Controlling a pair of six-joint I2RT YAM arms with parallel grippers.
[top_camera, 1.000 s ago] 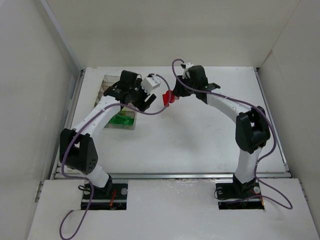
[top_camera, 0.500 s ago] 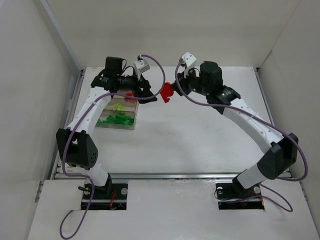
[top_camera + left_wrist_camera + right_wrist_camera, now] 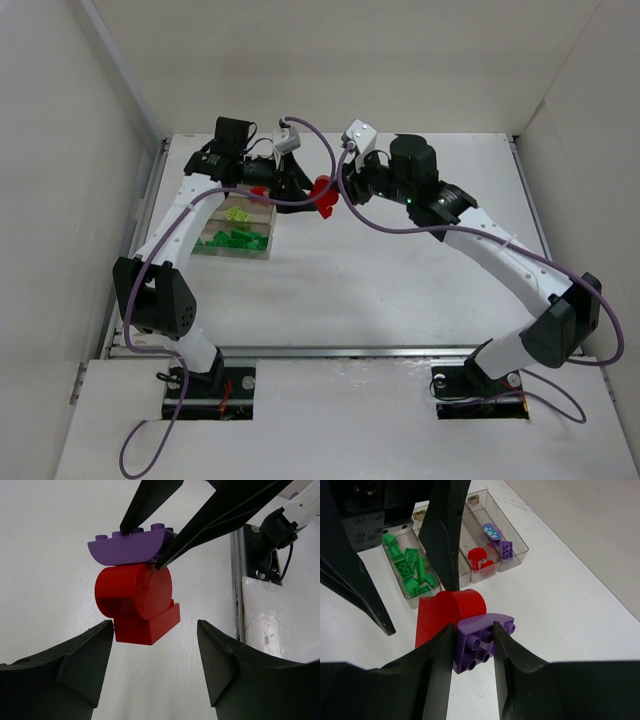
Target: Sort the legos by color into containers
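My right gripper (image 3: 473,630) is shut on a purple lego (image 3: 480,640) that is joined to a rounded red lego (image 3: 447,612), held in the air right of the tray. The pair also shows in the left wrist view, purple (image 3: 131,547) above red (image 3: 137,602), and from the top (image 3: 322,192). My left gripper (image 3: 154,630) is open, its fingertips (image 3: 80,665) on either side of the red lego's near end without touching it. The clear tray (image 3: 268,254) holds green legos (image 3: 410,567), lime ones (image 3: 236,213), red ones (image 3: 480,560) and purple ones (image 3: 502,545) in separate compartments.
The tray sits at the table's far left, under the left arm (image 3: 180,225). The right arm (image 3: 500,250) spans the table's right half. White walls close in the back and sides. Purple cables (image 3: 330,160) loop near both wrists.
My right gripper has carried the joined red and purple legos to the left. My left gripper has swung round from over the tray to face them, jaws open.
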